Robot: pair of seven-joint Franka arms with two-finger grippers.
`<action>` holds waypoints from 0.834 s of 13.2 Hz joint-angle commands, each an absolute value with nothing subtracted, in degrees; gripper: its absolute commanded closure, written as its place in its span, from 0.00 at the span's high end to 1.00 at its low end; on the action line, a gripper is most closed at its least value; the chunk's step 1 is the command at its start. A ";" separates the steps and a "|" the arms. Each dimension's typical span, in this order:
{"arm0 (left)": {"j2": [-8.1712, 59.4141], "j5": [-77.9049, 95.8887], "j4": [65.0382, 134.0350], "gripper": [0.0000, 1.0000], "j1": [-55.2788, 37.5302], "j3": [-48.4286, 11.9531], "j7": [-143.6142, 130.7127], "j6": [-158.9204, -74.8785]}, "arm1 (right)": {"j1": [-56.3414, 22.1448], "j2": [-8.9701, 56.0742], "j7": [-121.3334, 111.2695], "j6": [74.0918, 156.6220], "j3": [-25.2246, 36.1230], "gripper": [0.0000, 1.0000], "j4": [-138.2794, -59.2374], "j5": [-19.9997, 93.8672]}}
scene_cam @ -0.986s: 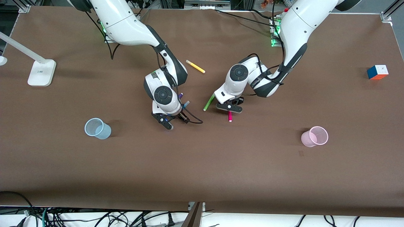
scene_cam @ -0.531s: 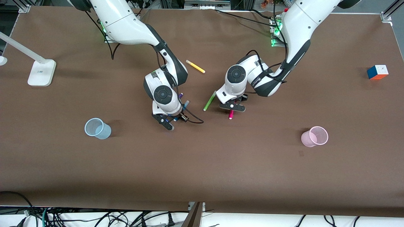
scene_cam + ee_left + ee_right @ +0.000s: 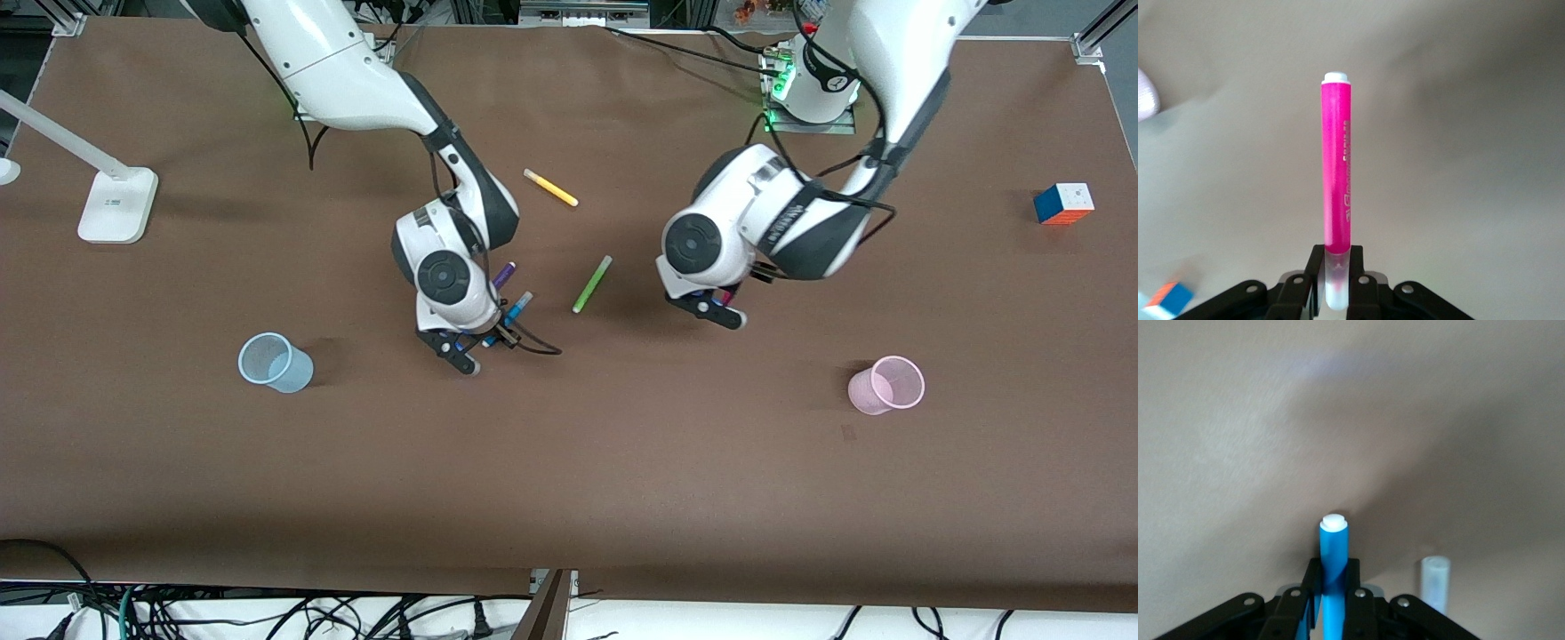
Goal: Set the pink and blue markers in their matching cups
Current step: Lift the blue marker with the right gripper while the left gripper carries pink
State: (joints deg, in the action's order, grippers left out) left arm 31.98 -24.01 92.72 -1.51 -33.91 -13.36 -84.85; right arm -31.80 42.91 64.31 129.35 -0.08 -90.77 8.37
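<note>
Two markers were held, one per arm. The left hand [image 3: 1335, 283] gripped the pink marker [image 3: 1337, 180] by its pale end, the long axis running straight out from the fingers, above the worktop [image 3: 569, 462] near the green marker [image 3: 591, 284]; its white lettering was unreadable. The right hand [image 3: 1331, 600] clamped the blue marker [image 3: 1333, 573] by its blue body, beside the purple marker [image 3: 503, 275].

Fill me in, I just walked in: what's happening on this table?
Each arm has picked up a marker. The left gripper is shut on the pink marker, the right gripper on the blue marker. The pink cup and blue cup stand waiting, with no marker in them.
</note>
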 commanded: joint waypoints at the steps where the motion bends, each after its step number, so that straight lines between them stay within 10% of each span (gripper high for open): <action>1: 31.82 -25.49 88.43 0.00 1.66 -32.79 -0.23 -77.63 | -27.61 37.11 56.19 119.83 -0.18 0.00 -89.30 12.82; 11: 34.18 -57.35 87.54 0.00 3.08 -25.14 30.40 -74.18 | 1.65 31.99 20.85 92.20 0.00 0.00 -81.74 26.43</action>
